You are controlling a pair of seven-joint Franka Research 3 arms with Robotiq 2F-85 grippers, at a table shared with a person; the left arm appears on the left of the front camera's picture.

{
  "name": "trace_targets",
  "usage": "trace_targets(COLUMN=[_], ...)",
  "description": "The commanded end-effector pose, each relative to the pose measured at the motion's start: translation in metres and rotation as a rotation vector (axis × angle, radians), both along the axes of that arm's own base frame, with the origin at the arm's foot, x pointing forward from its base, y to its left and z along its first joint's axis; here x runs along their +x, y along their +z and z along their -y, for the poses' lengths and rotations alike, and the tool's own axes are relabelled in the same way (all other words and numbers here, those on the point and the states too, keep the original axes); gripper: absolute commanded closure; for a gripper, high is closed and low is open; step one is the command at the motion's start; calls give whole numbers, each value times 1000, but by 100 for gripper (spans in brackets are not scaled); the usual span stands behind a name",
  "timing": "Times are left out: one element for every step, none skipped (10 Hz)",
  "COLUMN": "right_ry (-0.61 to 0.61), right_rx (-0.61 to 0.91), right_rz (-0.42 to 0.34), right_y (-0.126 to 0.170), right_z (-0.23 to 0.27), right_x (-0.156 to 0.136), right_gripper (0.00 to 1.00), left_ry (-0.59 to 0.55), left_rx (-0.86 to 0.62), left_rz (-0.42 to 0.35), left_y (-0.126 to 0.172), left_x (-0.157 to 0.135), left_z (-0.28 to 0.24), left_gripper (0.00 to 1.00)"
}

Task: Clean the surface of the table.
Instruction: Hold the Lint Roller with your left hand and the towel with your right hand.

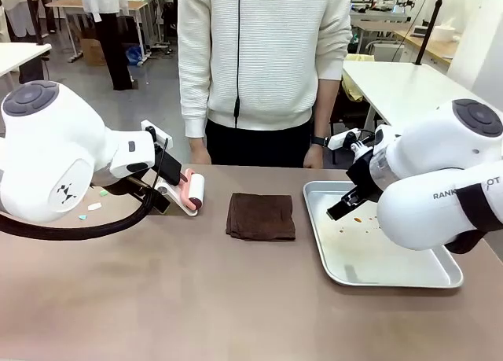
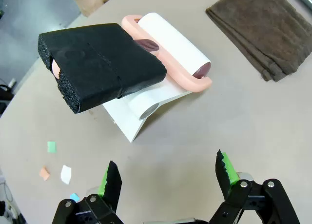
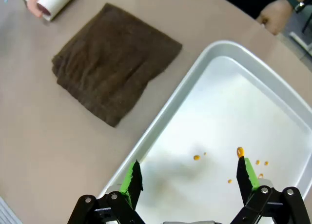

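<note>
Fingers (image 2: 111,184) on your left gripper (image 2: 168,179) and right gripper (image 3: 190,177) are spread, empty. Note the table (image 1: 196,298) under the cloth (image 1: 261,216): roller (image 1: 192,192) left of cloth, tray (image 1: 393,263) right of it.

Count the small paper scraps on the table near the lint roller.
4, clustered on the table in the left wrist view's lower left: green scrap, orange scrap, white scrap, and blue scrap lowest. Others may lie hidden.
</note>
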State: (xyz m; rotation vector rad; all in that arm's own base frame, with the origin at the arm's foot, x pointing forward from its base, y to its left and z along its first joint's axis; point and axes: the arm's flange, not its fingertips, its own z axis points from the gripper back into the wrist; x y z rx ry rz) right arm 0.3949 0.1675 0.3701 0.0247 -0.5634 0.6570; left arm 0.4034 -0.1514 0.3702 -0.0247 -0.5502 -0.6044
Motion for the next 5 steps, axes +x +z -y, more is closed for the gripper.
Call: trace_targets(right_ry=[-1, -1, -1, -1, -1], right_rx=[1, 1, 1, 1, 1], right_rz=[1, 1, 1, 1, 1], right_y=[1, 1, 1, 1, 1], right_z=[0, 0, 0, 0, 0], right_x=[0, 0, 0, 0, 0], right_gripper=[0, 0, 0, 0, 0], left_ry=[-1, -1, -1, -1, -1], left_rx=[0, 0, 0, 0, 0], left_rz=[0, 0, 0, 0, 0], left_y=[0, 0, 0, 0, 0], left_x=[0, 0, 0, 0, 0], left_z=[0, 0, 0, 0, 0], left_gripper=[0, 0, 0, 0, 0])
